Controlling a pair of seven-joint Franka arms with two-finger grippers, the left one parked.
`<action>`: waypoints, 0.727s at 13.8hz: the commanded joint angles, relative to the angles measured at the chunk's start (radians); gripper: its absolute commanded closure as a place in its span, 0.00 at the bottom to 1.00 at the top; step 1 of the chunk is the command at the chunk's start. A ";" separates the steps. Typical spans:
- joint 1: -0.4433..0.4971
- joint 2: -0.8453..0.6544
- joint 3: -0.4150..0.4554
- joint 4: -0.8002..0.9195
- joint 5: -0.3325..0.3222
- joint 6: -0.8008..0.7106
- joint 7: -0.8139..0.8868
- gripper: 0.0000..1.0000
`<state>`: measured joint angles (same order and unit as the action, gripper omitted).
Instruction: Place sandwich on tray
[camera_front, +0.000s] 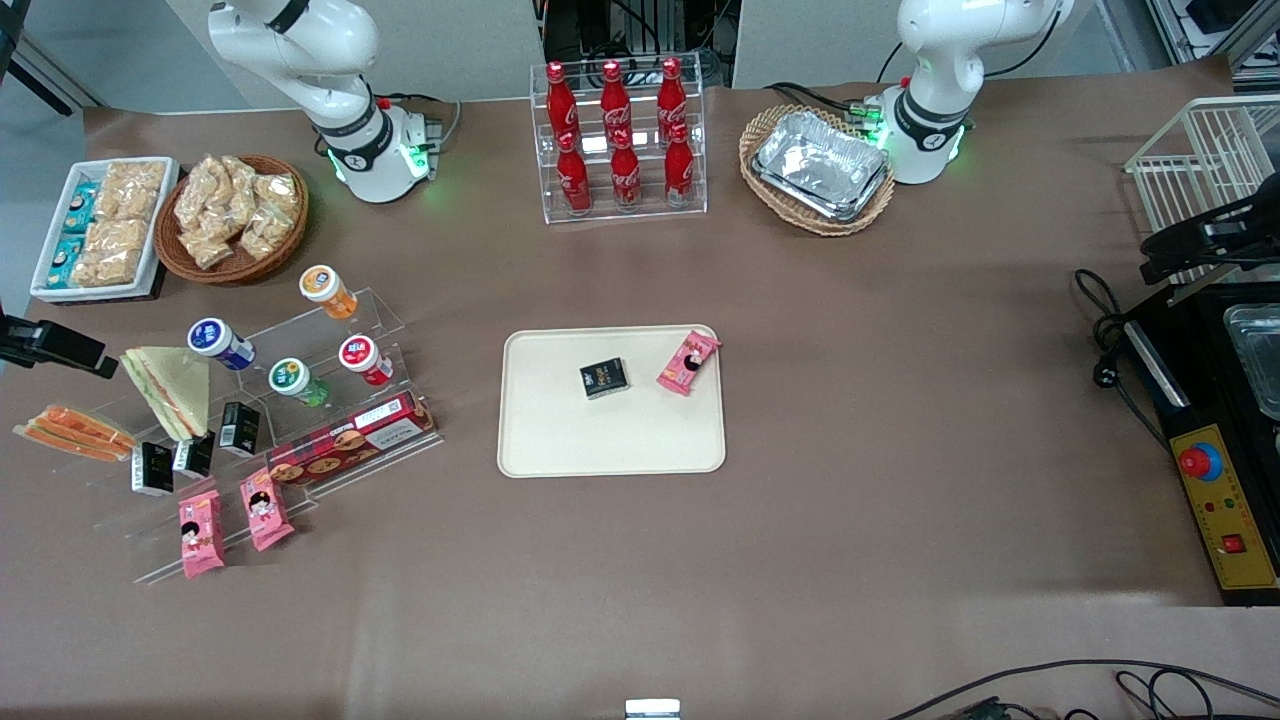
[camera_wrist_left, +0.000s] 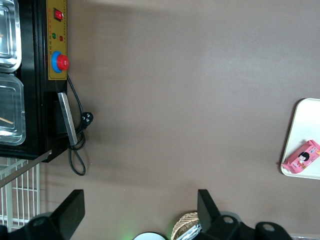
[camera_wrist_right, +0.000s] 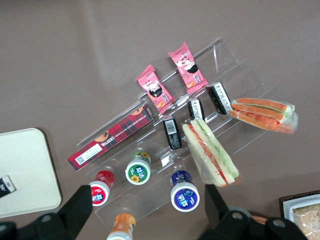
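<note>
Orange and pale stripes identify the sandwich (camera_front: 72, 432): you will find it in clear wrap on the clear acrylic stepped rack (camera_front: 260, 420) at the working arm's end of the table, just beside the larger triangular sandwich (camera_front: 172, 388) and apart from it. In the right wrist view the sandwich (camera_wrist_right: 262, 114) lies flat on the rack with a small black pack touching its end.

Locate the gripper (camera_wrist_right: 149, 212) through the right wrist view: it hangs in the air above the rack, over the row of small capped bottles (camera_wrist_right: 185, 192). Its two dark fingers (camera_wrist_right: 80, 206) stand well apart, with nothing between them.

Note the tray (camera_front: 610, 455), cream-beige, lying at the middle of the table, well apart from the rack. A small black pack (camera_front: 604, 378) and one pink snack pack (camera_front: 688, 362) lie on it; the pink pack rests near the rim.

On the rack you also see two pink snack packs (camera_front: 232, 520), three small black packs (camera_front: 195, 452) and a long red tartan biscuit box (camera_front: 350, 438), which lies between the bottles and the pink packs.
</note>
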<state>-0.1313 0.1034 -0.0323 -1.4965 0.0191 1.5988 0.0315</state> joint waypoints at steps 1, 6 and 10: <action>0.002 0.001 -0.001 0.007 -0.013 0.003 -0.012 0.00; 0.002 -0.001 -0.003 0.001 -0.011 -0.008 0.005 0.00; -0.010 -0.031 -0.012 -0.019 -0.010 -0.033 0.059 0.00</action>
<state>-0.1335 0.1025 -0.0373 -1.4974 0.0191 1.5877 0.0543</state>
